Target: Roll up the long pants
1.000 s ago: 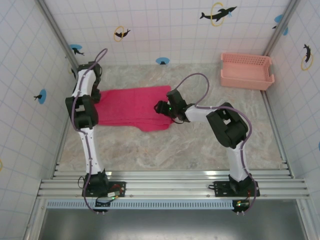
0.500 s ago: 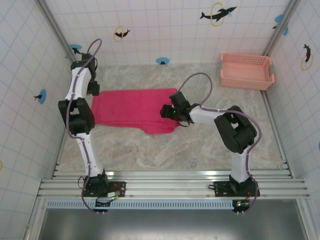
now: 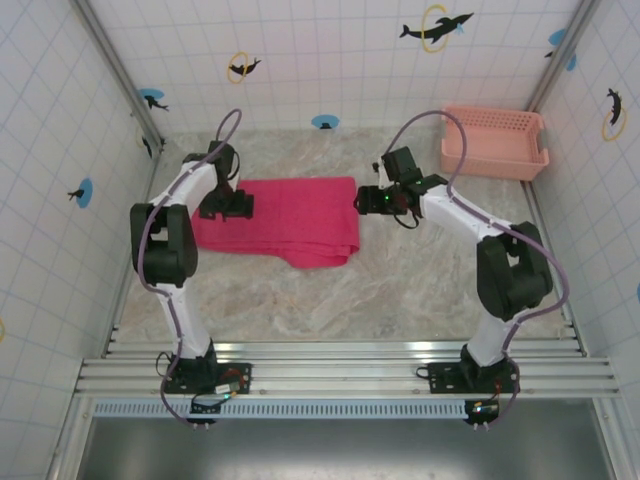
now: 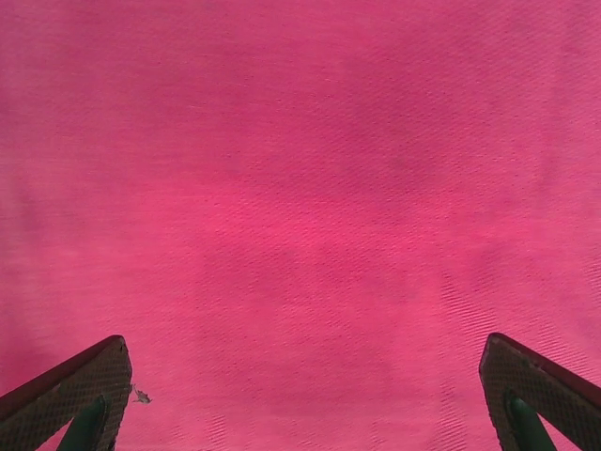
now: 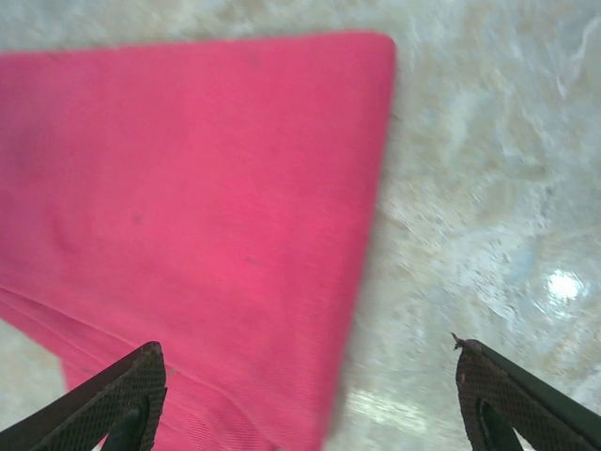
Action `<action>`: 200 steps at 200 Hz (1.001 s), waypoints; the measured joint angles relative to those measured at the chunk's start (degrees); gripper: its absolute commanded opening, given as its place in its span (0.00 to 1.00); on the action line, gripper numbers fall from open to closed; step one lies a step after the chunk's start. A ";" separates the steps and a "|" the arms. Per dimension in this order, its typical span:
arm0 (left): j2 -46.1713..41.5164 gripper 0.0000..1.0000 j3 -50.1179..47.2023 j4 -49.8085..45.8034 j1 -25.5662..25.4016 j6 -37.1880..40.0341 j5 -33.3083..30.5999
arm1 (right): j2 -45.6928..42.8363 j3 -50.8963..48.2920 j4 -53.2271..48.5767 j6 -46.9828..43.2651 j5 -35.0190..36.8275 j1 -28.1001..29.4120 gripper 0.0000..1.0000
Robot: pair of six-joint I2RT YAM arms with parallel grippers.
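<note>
The long pants lie folded flat as a magenta band across the middle of the marble table. My left gripper hovers over their left part. It is open, and in the left wrist view the smooth cloth spans between its two fingertips. My right gripper hangs just off the pants' right end, open and holding nothing. In the right wrist view the pants' right edge runs between the spread fingers, with bare marble to its right.
A pale salmon-pink slotted basket stands at the back right corner. Tiled walls close in the table on three sides, and a metal rail runs along the near edge by the arm bases.
The right gripper lifted off the pants' near right corner, moved back and right past their right end, and opened wider. The left gripper swung from the far left end onto the cloth.
</note>
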 measured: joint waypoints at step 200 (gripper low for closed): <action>10.71 0.97 9.57 0.70 -9.57 -7.91 -0.70 | 13.11 -3.61 8.44 0.33 -17.25 2.54 0.20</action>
